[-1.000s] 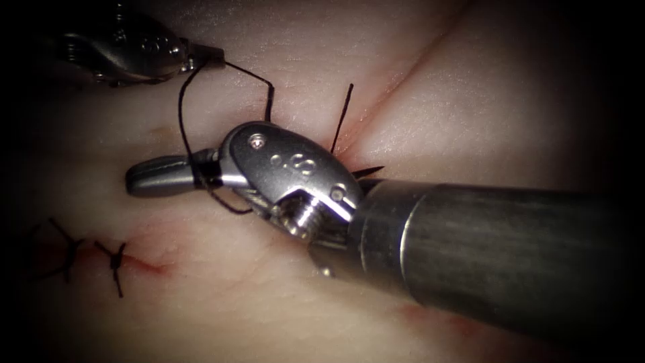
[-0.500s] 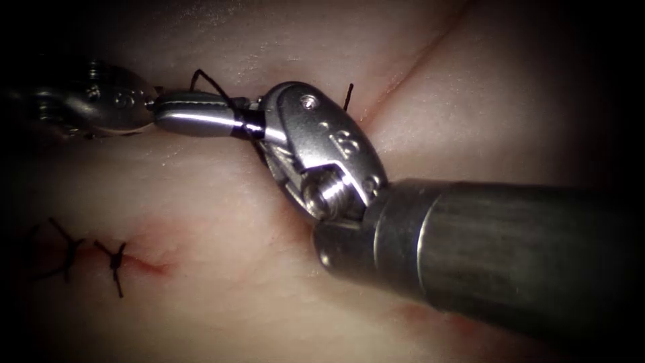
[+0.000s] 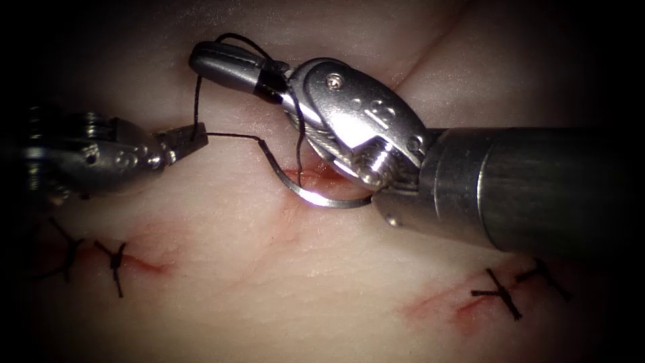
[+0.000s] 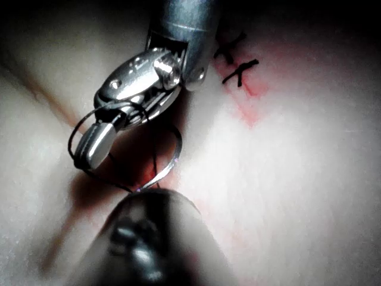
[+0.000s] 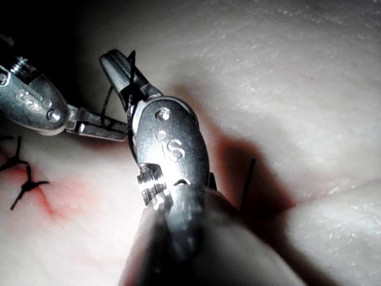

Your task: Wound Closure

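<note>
My left tool comes in from the left, its jaws shut on the black thread a short way from the needle's tail. The curved needle lies free on the tissue by the cut, not held. My right tool reaches in from the right above the cut, jaws shut, with the thread looped around them. The left wrist view shows those looped jaws and the needle. In the right wrist view the right tool stands just to the right of the left tool.
Finished knotted stitches sit at the lower left and lower right, with red fluid around them and at the cut. A cut thread end stands up from the tissue beside the right tool's shaft.
The right tool swung up and to the right with the thread wound around its jaws. The left tool moved down with the thread. The needle has come into view below the right tool.
</note>
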`<state>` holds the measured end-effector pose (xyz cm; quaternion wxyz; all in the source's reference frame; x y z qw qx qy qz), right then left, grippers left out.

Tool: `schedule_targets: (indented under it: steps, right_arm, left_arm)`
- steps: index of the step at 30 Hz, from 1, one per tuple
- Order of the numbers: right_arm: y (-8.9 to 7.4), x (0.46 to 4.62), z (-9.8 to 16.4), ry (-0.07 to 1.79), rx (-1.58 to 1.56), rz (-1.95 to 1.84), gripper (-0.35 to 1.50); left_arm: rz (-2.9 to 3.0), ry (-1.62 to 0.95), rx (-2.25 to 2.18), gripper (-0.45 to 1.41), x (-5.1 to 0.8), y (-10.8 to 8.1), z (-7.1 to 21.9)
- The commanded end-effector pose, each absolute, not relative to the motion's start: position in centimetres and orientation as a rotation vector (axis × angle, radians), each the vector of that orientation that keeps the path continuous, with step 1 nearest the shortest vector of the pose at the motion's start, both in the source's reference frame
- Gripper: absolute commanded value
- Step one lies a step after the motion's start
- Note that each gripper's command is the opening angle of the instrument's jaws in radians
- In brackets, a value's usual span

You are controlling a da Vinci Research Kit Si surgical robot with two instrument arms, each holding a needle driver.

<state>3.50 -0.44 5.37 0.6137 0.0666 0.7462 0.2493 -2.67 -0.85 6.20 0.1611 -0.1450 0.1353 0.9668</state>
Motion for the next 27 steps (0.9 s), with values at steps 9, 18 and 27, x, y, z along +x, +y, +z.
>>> schedule_targets:
  steps: [9, 18, 27]
  right_arm:
    - [-0.4, 3.68, 5.5, 1.578, 0.144, 0.633, 0.93]
    - [-0.4, 3.62, 5.6, 1.382, 0.139, 0.603, 0.96]
    - [-0.6, 3.49, 5.8, 1.244, 0.167, 0.523, 0.86]
  left_arm:
    - [2.845, 0.538, -0.28, -0.45, -2.82, -1.0, 6.0]
    - [2.908, 0.706, -0.152, -0.45, -2.91, -1.2, 5.6]
    - [2.858, 0.994, -0.03, -0.45, -2.83, -0.9, 5.2]
